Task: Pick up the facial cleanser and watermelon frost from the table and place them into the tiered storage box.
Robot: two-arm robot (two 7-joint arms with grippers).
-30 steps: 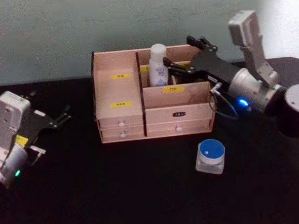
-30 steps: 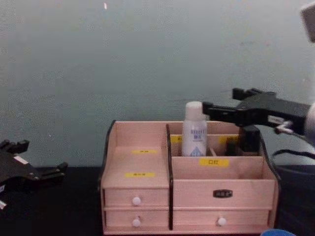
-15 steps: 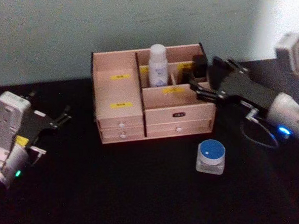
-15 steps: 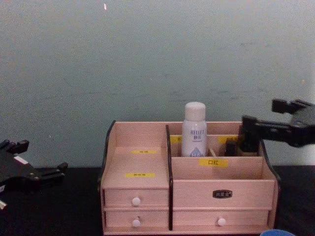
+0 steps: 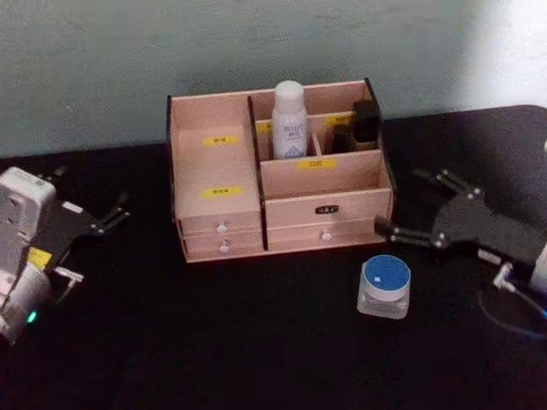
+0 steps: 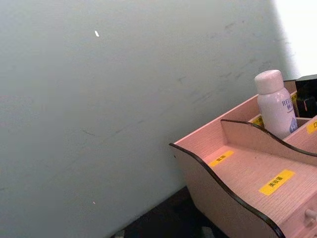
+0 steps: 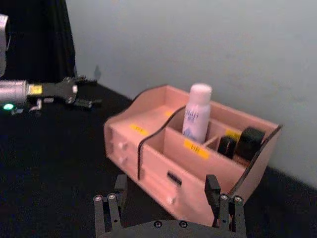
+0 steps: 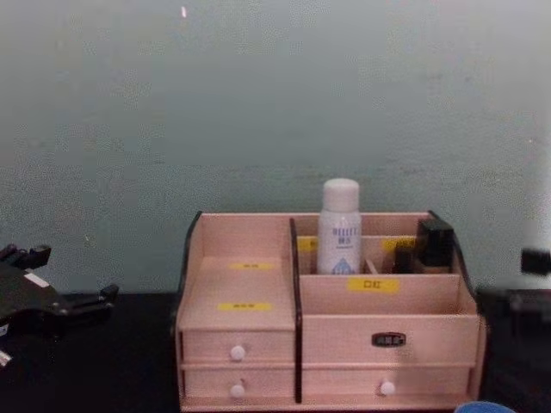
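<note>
The tiered storage box (image 5: 220,213) (image 8: 250,331) (image 7: 130,135) (image 6: 223,198) stands mid-table. In a back compartment a white bottle with a blue label (image 5: 290,120) (image 8: 340,228) (image 7: 197,111) stands upright. A small black item (image 5: 366,120) (image 8: 435,241) (image 7: 249,141) rests in the back right compartment. I cannot tell which of them is the facial cleanser or the watermelon frost. My right gripper (image 5: 403,200) (image 7: 166,182) hovers open and empty right of the box front. My left gripper (image 5: 87,193) (image 8: 65,275) is parked open at the far left.
A clear jar with a blue lid (image 5: 385,286) sits on the black table in front of the box's right end, just below the right gripper. A smaller dark item (image 7: 226,146) lies beside the black one. A grey wall rises behind the box.
The right gripper has drawn back from the box's back compartments, moving right, toward me and down. The black item stays in the back right compartment. The left arm has not moved.
</note>
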